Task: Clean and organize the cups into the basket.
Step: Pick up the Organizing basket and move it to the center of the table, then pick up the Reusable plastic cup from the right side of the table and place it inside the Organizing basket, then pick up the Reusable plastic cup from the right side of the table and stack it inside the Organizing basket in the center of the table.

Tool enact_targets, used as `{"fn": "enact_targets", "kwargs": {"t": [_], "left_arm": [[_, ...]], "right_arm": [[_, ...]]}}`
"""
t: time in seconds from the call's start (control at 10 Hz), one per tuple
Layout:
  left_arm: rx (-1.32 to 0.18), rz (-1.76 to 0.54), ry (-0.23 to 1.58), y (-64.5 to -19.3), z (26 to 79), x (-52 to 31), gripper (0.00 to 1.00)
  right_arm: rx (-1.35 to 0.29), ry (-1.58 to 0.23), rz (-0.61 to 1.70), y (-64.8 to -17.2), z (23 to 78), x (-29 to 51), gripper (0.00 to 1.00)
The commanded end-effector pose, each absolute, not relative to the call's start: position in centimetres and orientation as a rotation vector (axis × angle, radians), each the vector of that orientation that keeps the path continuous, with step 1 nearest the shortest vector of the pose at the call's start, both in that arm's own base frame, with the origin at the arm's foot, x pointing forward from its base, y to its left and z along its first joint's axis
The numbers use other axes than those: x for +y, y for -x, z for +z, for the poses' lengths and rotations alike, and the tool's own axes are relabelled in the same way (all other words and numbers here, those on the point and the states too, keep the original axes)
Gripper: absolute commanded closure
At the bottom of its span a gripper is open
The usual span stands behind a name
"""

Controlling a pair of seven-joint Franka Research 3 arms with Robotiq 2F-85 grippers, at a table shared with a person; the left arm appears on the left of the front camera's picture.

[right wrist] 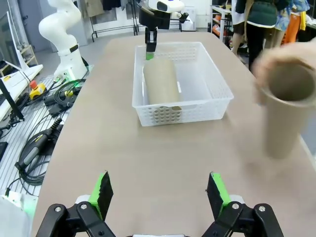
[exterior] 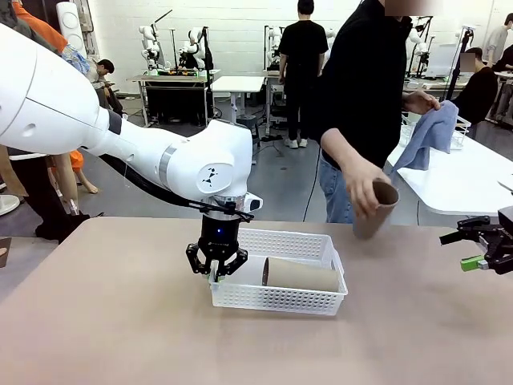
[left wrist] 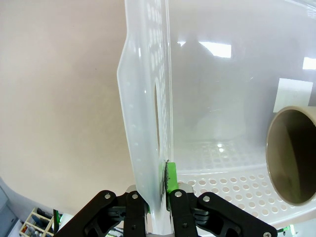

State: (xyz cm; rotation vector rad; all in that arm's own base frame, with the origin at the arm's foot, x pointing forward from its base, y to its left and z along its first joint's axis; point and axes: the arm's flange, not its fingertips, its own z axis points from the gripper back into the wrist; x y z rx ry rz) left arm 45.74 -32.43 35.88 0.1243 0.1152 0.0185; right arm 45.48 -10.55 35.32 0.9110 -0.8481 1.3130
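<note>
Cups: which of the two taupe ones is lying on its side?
The cup inside the basket, lying on its floor; the other cup is in the person's hand, outside it.

left fingers (exterior: pixel 213 271) pinch basket (exterior: pixel 276 305) wall; cup (exterior: pixel 303 275) inside; hand (exterior: pixel 362 183) holds second cup (exterior: pixel 377 212)

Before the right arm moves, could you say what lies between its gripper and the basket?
Bare table from right gripper to basket, in the right wrist view; the person's cup is aside.

The person's hand (right wrist: pixel 276 59) and its taupe cup (right wrist: pixel 285 113) were motion-blurred. The left wrist view's right edge cut off the lying cup (left wrist: pixel 294 158); the front view's edge cropped the right gripper (exterior: pixel 467 249).
</note>
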Motion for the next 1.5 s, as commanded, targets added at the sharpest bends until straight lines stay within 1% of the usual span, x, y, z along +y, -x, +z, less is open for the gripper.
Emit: {"fn": "enact_targets", "kwargs": {"t": [0.0,1.2,1.3,1.4], "left_arm": [[0.111,0.012,-0.122,-45.7,35.9,-32.3,1.0],[0.111,0.012,-0.122,-45.7,35.9,-32.3,1.0],[0.111,0.012,-0.122,-45.7,35.9,-32.3,1.0],[0.111,0.012,-0.122,-45.7,35.9,-32.3,1.0]], "right_arm": [[-0.833,-0.917,1.303,-44.9,35.7,-10.3,0.0],[-0.833,-0.917,1.303,-44.9,35.7,-10.3,0.0],[-0.85,-0.91,1.315,-45.4,35.5,-10.5,0.0],[-0.823,-0.851,1.351,-44.7,33.9,-11.0,0.0]]}}
